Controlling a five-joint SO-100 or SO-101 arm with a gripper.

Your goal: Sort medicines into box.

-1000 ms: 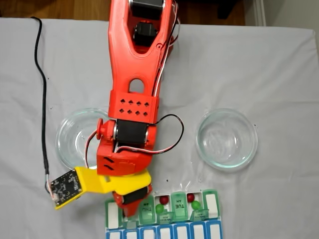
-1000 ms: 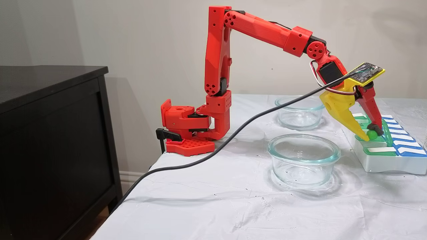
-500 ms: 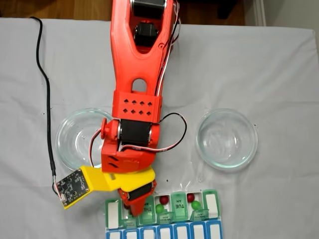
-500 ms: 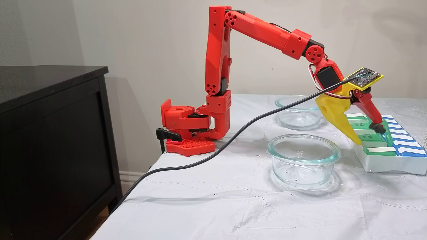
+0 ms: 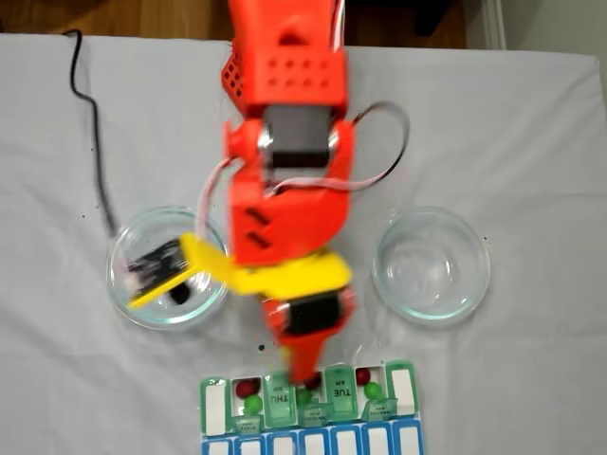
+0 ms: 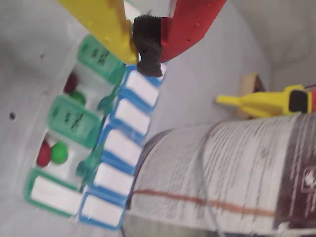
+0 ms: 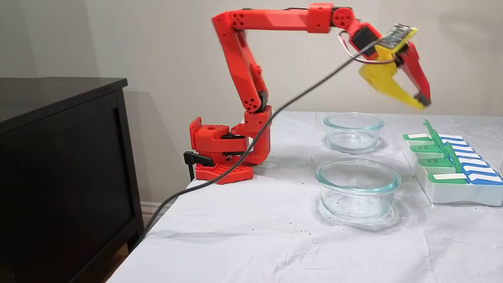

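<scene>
Red and green balls (image 5: pixel 248 395) are sitting paired in the box's (image 5: pixel 404 389) open green compartments, both bowls (image 7: pixel 357 188) looking empty. The gripper (image 7: pixel 423 101) is hanging above the box, fingers closed on nothing. Sorting looks finished; next probably going back down to the open compartment at the box's right end.

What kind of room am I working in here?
Likely a home room, not a lab: a white cloth-covered table against a plain beige wall, a dark wooden cabinet beside it, wood flooring beyond.
</scene>
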